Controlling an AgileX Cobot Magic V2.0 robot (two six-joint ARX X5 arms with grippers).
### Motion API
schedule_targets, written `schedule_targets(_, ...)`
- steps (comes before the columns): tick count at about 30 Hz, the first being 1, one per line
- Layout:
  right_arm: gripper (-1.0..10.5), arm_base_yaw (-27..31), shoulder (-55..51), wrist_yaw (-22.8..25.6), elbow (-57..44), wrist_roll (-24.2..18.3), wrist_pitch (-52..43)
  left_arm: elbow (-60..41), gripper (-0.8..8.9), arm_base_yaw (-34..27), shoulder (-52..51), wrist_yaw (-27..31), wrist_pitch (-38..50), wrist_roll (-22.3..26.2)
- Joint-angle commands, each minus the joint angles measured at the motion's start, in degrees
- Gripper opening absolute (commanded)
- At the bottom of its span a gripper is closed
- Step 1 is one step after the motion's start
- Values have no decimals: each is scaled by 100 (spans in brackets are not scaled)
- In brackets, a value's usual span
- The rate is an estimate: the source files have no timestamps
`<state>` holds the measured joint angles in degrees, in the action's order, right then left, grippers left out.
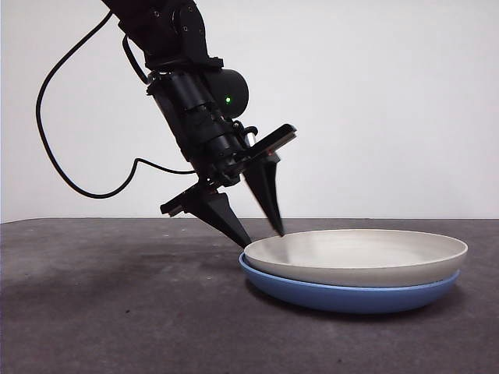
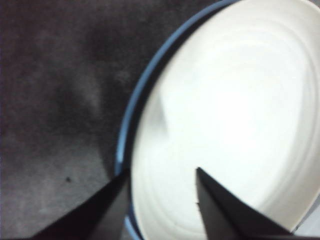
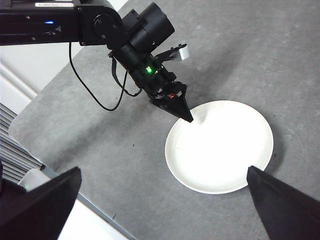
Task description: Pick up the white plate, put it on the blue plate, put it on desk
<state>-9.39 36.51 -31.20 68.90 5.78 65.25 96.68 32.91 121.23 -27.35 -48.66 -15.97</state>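
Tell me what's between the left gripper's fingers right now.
The white plate's rim on the blue plate, straddled by the open left gripper, per the left wrist view.

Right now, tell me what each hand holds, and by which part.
Nothing. The left hand is open, straddling the white plate rim; the right hand is open too.

I see the white plate nested on the blue plate, both resting on the desk. My left gripper straddles the white plate's near-left rim with jaws spread, one tip inside it, the other just outside.
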Motion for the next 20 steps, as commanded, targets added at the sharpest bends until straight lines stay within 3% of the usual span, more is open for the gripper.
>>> schedule_targets(1,674,-24,33,17,107,-48,-37,256,337,33,160,0,9,74)
schedule_targets(5,674,-24,33,17,107,-48,-37,540,440,33,160,39,-157,190)
schedule_targets(15,674,-24,33,20,107,-48,-42,1731,439,-2,157,640,-1475,719)
schedule_targets(20,674,-24,35,160,107,-46,-44,2378,439,-31,-9,643,-2361,1102)
